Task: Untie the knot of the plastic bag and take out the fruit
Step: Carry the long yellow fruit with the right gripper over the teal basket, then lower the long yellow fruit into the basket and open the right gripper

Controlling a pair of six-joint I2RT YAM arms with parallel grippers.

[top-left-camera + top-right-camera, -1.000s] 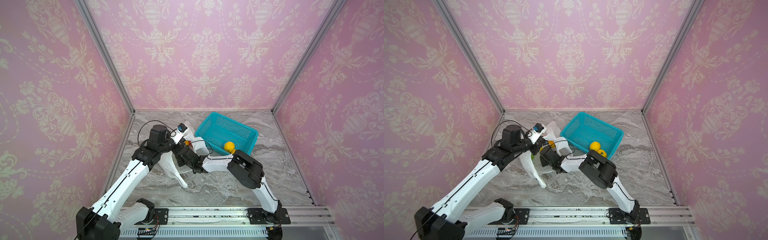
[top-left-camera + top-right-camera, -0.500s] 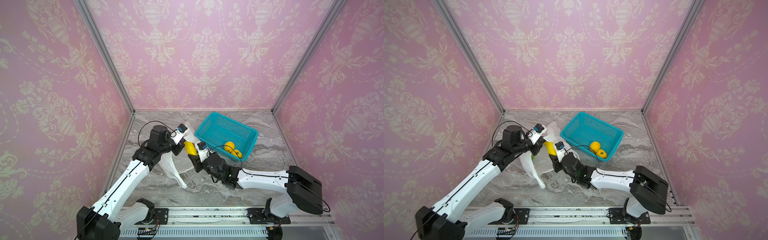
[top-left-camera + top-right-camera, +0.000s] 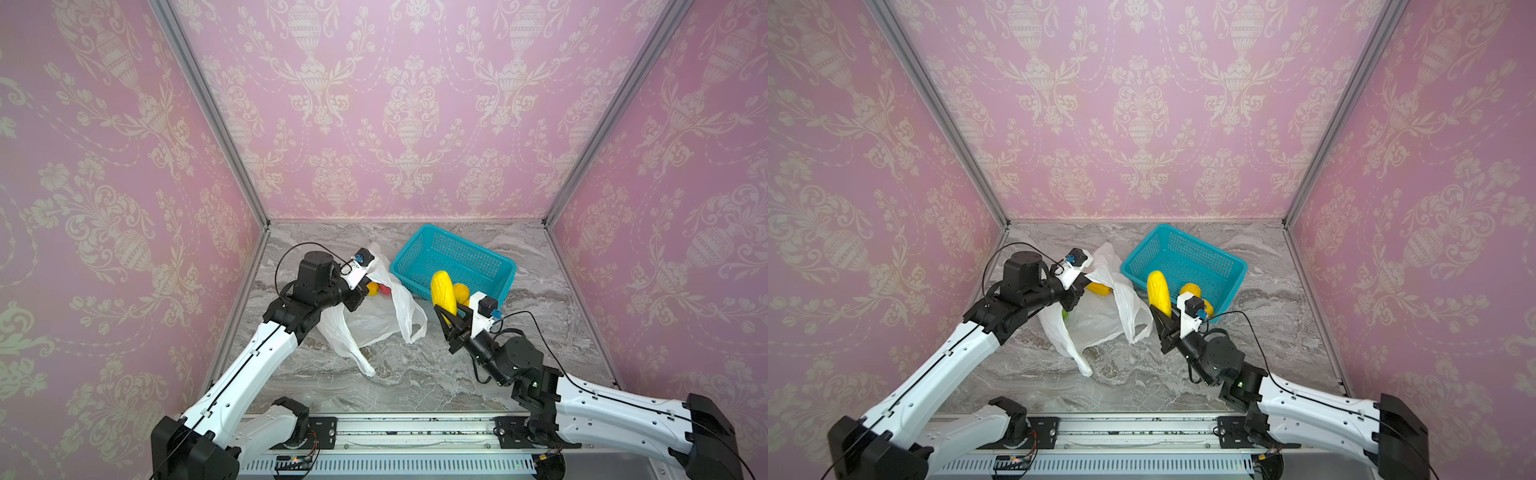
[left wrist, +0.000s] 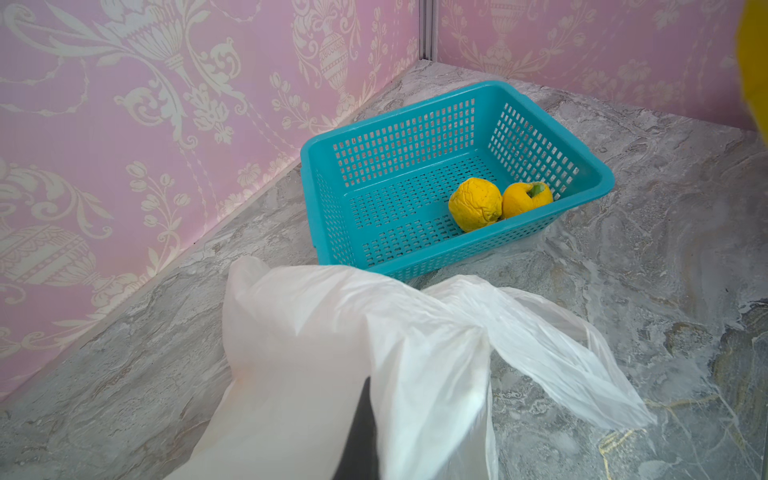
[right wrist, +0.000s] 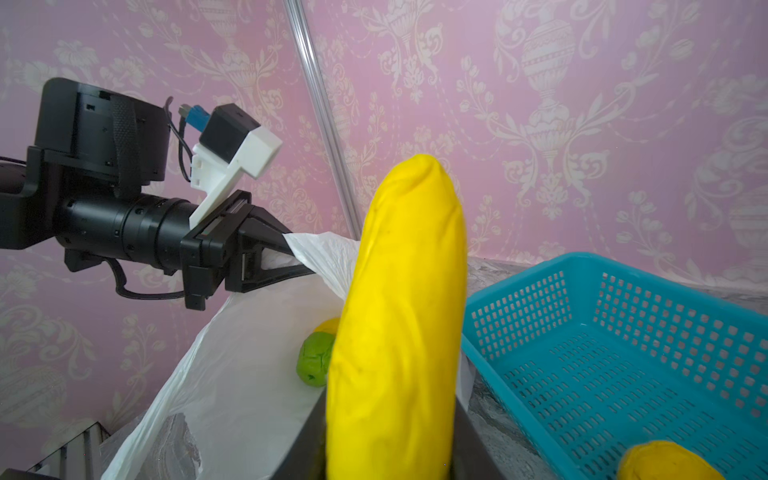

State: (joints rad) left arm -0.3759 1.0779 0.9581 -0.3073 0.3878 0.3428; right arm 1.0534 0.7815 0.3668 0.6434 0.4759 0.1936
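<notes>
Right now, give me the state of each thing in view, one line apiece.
plastic bag, untied, mouth held open
left gripper, shut on the plastic bag's edge
right gripper, shut on the long yellow fruit
long yellow fruit, held upright, outside the plastic bag
basket, upright, holding two fruits
round yellow fruits, in the basket
green fruit, inside the plastic bag

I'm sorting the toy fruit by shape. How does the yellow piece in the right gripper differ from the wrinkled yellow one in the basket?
Shape: the long fruit is an elongated rod; the round fruit is a wrinkled ball.
Pose: the long fruit stands roughly upright, clamped in the right gripper; the round fruit lies loose on the floor of the basket.
Both are yellow.
</notes>
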